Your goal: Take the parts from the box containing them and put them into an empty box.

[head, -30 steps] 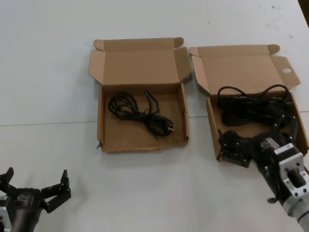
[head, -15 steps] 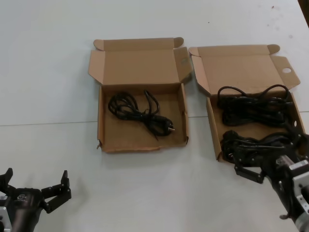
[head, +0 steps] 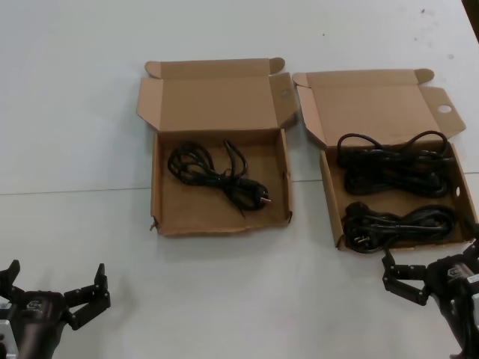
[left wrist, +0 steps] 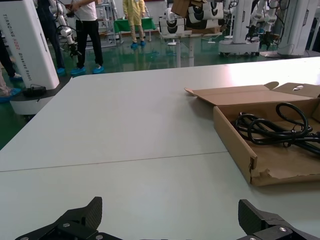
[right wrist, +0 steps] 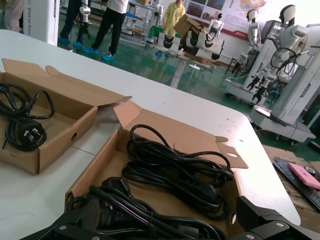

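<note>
The box containing the parts (head: pixel 327 196) lies open on the right, a round hole (head: pixel 444 109) in its lid flap. Two black cable bundles rest in it, one at the back (head: pixel 393 164) and one at the front (head: pixel 400 224). The empty box (head: pixel 156 183), with a ragged front wall, sits to its left and holds one looser cable (head: pixel 224 176). My right gripper (head: pixel 432 262) hovers open and empty just in front of the right box; its wrist view has the front bundle (right wrist: pixel 135 210) between the jaws (right wrist: pixel 169 209). My left gripper (head: pixel 56 271) waits open at the near left.
Both lids stand open toward the far side, their flaps nearly touching between the boxes. In the left wrist view the ragged-walled box (left wrist: pixel 240 142) lies ahead and to the side of my left gripper (left wrist: pixel 170 207). A white table (head: pixel 224 284) stretches around the boxes.
My right gripper has drawn back out of the right box toward me, open and empty. The front bundle stays in the box. The left arm has not moved.
</note>
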Motion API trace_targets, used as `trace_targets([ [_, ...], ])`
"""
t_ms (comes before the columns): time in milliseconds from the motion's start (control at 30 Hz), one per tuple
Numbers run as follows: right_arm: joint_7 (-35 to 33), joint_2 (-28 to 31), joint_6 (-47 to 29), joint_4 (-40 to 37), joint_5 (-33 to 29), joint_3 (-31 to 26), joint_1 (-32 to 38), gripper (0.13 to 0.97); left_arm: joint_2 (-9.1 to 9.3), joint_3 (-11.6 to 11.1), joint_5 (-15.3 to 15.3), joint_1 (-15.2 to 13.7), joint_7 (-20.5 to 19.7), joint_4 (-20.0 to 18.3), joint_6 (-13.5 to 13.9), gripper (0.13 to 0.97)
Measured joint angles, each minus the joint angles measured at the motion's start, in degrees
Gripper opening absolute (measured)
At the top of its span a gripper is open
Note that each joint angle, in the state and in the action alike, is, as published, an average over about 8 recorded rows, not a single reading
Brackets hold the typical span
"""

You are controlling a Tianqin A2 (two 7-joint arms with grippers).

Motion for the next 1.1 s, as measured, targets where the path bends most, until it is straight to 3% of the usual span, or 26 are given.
trace_targets([
  [1100,0.0,0.0,0.1,0.0,0.1,0.1,-0.2,0.966,0.0,0.0,0.0,0.0,0.0,0.0,0.0,0.966],
])
